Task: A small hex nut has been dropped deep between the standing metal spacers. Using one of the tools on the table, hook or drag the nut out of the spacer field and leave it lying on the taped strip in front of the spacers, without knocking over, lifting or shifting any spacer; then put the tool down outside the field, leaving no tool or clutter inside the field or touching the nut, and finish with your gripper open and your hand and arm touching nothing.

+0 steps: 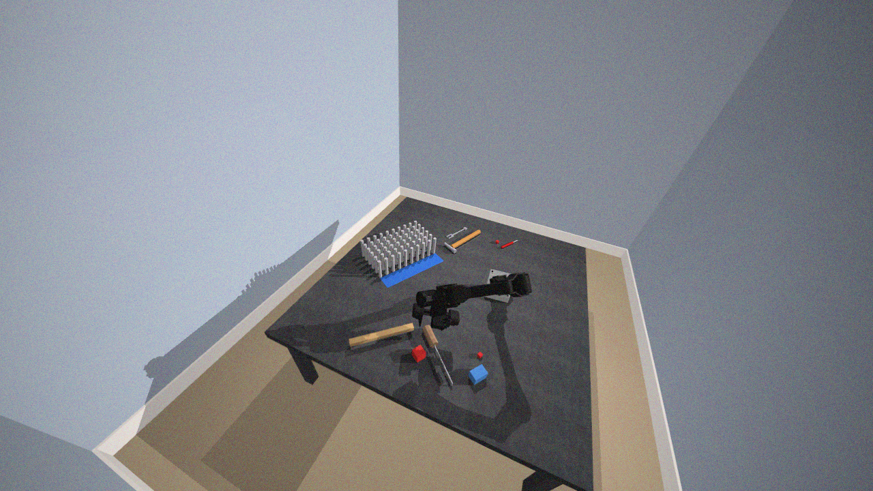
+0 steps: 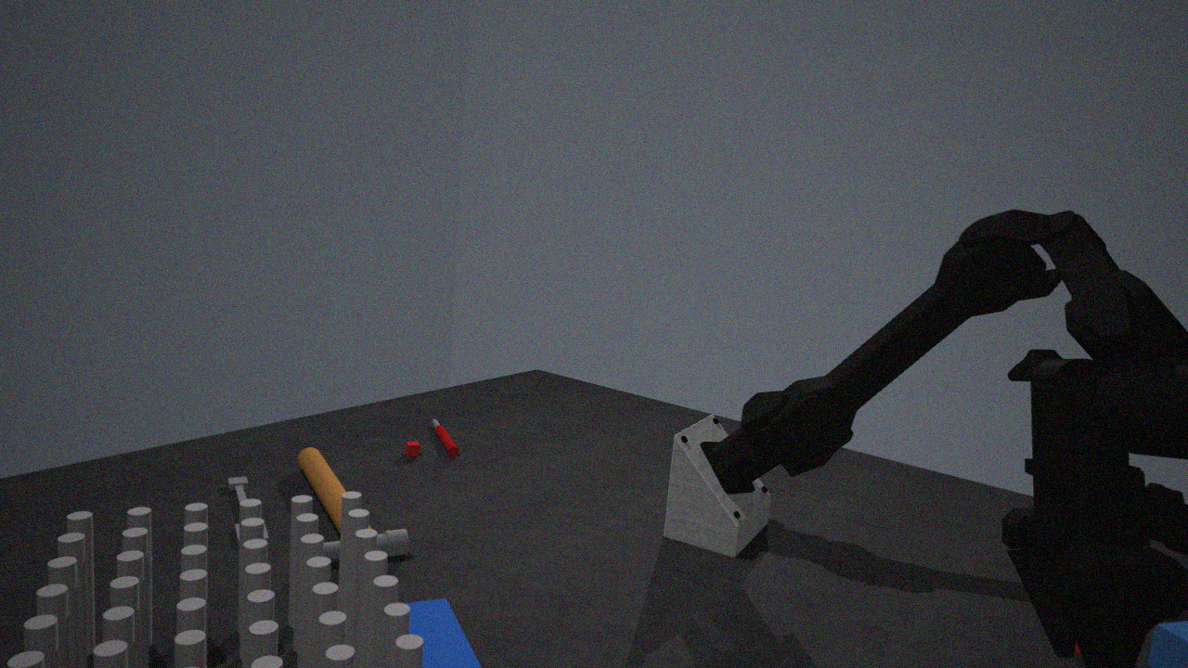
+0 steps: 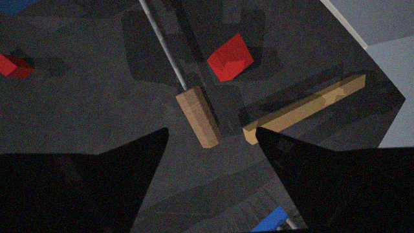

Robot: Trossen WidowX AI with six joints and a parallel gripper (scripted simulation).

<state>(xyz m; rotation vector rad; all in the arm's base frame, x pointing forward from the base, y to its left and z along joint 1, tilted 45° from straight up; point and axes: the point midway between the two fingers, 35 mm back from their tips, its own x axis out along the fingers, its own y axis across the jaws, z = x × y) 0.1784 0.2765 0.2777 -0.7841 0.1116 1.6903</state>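
Observation:
My gripper (image 1: 432,324) (image 3: 213,131) is open and empty, above the handle end of the tool with a wooden handle (image 1: 430,335) (image 3: 198,118). That tool lies on the table, its thin metal shaft (image 1: 443,364) (image 3: 163,45) pointing away from the spacers. In the wrist view the handle shows between and beyond the fingertips. The metal spacers (image 1: 385,266) (image 2: 190,653) stand upright in rows. The blue taped strip (image 1: 412,270) (image 2: 440,635) (image 3: 270,221) lies along their front. I cannot make out the hex nut in any view.
A wooden bar (image 1: 381,335) (image 3: 304,107) and red block (image 1: 419,353) (image 3: 230,59) lie on the same side of the tool. A blue block (image 1: 478,374) and small red cube (image 1: 480,354) lie nearby. A hammer (image 1: 466,239) (image 2: 322,481), wrench (image 1: 456,232) and red-handled tool (image 1: 507,245) (image 2: 445,440) lie beyond the strip.

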